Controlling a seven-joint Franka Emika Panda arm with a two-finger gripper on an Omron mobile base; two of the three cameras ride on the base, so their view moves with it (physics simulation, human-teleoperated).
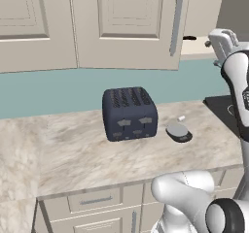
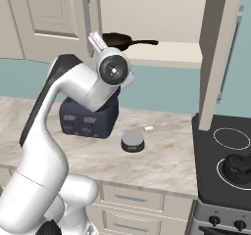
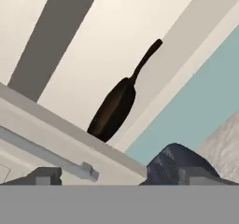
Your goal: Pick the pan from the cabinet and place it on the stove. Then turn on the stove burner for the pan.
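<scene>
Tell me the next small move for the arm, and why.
Probably reach forward into the open cabinet toward the pan: the end effector is open and empty, short of the shelf, and the pan sits there untouched with its handle free.

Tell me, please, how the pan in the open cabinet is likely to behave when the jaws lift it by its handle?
The pan looks rigid, so it should not flex. Its thin straight handle sticks out to one side, so the round body would probably sag or twist in the grip. Being shallow and flat-bottomed, it likely slides rather than rolls.
</scene>
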